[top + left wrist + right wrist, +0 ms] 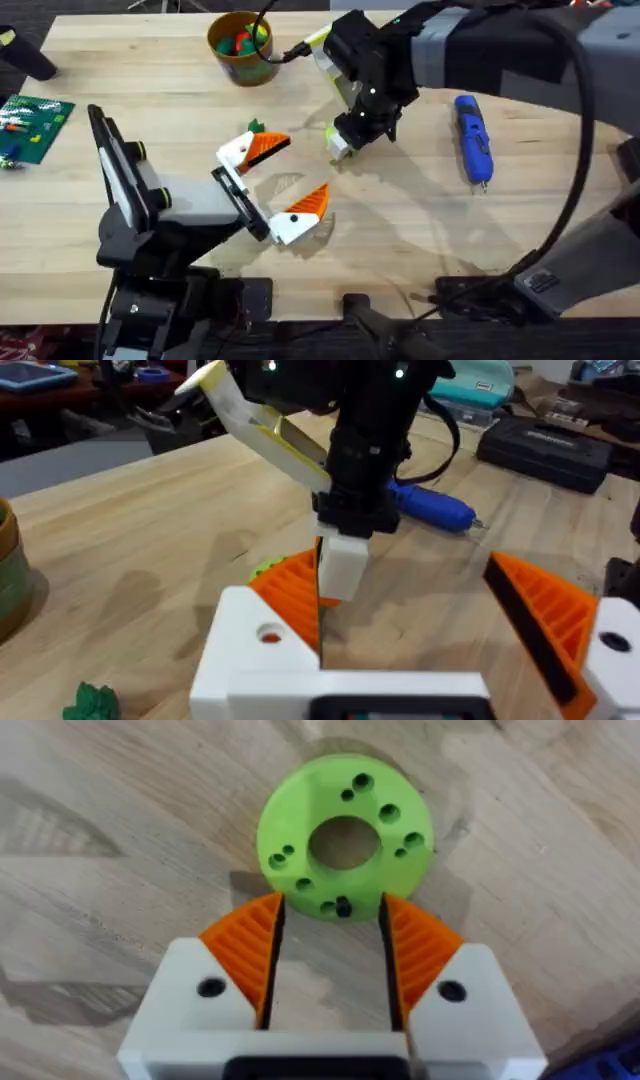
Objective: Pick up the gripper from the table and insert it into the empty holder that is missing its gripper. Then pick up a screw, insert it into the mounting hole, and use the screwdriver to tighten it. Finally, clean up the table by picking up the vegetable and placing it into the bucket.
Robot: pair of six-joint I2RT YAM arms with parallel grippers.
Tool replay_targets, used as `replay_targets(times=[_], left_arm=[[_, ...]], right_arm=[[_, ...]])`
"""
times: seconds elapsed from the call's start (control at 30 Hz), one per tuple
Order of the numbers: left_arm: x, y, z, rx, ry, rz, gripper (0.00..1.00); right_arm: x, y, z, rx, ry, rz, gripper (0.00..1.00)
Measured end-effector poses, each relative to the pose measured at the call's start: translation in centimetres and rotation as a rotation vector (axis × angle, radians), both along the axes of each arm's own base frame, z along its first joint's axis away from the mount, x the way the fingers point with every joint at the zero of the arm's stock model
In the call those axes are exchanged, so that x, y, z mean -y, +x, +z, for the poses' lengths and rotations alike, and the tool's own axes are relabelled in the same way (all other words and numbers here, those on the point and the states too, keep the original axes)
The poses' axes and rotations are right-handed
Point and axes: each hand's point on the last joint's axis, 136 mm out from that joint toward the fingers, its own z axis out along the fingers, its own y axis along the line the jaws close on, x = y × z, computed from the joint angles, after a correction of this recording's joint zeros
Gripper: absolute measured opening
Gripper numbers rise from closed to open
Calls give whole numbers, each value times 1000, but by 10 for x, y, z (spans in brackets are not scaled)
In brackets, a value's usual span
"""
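Screwdriver point(473, 138) lies flat on table point(400, 230), right of right gripper point(343, 140), well apart from both grippers. Right gripper fingers spread, empty, tips flanking lime disc point(344, 838). Left gripper point(285, 180) spread, empty, at table centre. Vegetable point(256, 126) just beyond its far finger. Bucket point(240, 48) near far edge. Open wood around screwdriver.

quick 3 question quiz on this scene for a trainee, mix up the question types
1. True or false: the blue screwdriver is held by a gripper.
2. Which sits nearer the bucket: A) the vegetable or B) the screwdriver?
3. Fill in: the right gripper hangs over a lime-green ____ with holes.

Key:
1. False, it lies free on the table.
2. A.
3. Disc.
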Motion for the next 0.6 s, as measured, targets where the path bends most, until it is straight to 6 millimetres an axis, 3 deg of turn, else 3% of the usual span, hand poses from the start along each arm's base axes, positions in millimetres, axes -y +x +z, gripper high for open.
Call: replay_targets(times=[0.33,0.43,0.47,0.6], left_arm=[[0,0,0,0,0,0,986],[0,0,0,0,0,0,986],[0,0,0,0,0,0,986],[0,0,0,0,0,0,986]], right_arm=[[0,1,0,2,2,0,551],[0,1,0,4,0,-4,493],[1,2,0,9,-5,-12,420],[2,3,0,13,-9,-14,380]])
